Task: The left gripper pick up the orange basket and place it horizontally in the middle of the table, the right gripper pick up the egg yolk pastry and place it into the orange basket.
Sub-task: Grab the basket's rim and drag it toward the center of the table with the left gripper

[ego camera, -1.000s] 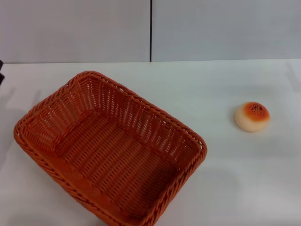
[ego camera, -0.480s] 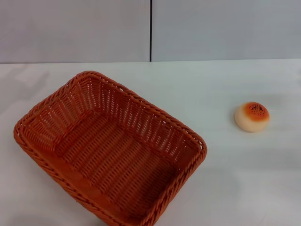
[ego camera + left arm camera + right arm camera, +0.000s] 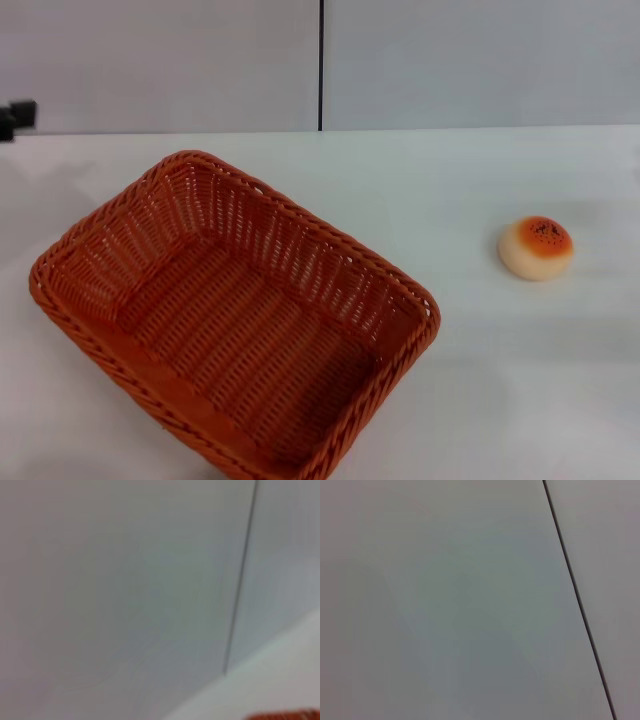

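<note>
The orange basket (image 3: 232, 320) sits on the white tabletop (image 3: 500, 380) at the robot's left, mouth up and empty. Its long axis runs diagonally: 1 short end lies toward the far left, the other toward the near right, so it stands skewed rather than square to the tabletop's edges. The near corner runs out of the head view.

The egg yolk pastry (image 3: 536, 247) rests on the tabletop well apart from the basket, on its right side and about level with the basket's far half, browned top upward.

Of the left gripper (image 3: 14, 119) only a small black piece shows, beyond the basket's far left corner, clear of it; whether its jaws are open or closed cannot be told. Its wrist view catches a sliver of the basket rim (image 3: 285, 715).

The right gripper is out of sight.
</note>
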Tool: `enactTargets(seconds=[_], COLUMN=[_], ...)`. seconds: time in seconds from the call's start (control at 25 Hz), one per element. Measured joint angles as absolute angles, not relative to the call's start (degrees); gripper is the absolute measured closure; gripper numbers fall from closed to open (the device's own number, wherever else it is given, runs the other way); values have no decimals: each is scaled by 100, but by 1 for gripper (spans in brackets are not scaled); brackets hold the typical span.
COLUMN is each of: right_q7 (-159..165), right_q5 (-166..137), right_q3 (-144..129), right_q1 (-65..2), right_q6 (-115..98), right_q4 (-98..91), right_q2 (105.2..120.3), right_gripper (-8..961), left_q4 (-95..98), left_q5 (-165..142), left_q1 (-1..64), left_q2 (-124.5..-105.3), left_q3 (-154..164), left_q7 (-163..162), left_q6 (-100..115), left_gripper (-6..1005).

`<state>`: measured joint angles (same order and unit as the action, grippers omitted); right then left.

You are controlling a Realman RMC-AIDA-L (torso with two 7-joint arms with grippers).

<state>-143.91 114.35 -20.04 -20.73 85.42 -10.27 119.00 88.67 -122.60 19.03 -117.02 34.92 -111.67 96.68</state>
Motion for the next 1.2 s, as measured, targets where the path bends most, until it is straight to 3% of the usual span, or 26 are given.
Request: enactTargets(seconds=[0.52,1.2], right_q7=[-14388,-14420], right_q5=[11435,11434], right_q3=[-2004,-1872], right_q1=[-2086,-2039], right_q6=[8438,8345], right_q4=[-1077,-1158], right_q2=[11878,11864], right_gripper=[267,267], left_q4=[9661,9433], left_q5=[-14375,-15417], left_q1=[2184,2624], left_q2=[-11841,-11865], left_q3=[5830,6960], left_q7=[-12652,-13558], left_q6=[9455,9636], left_gripper=[272,269])
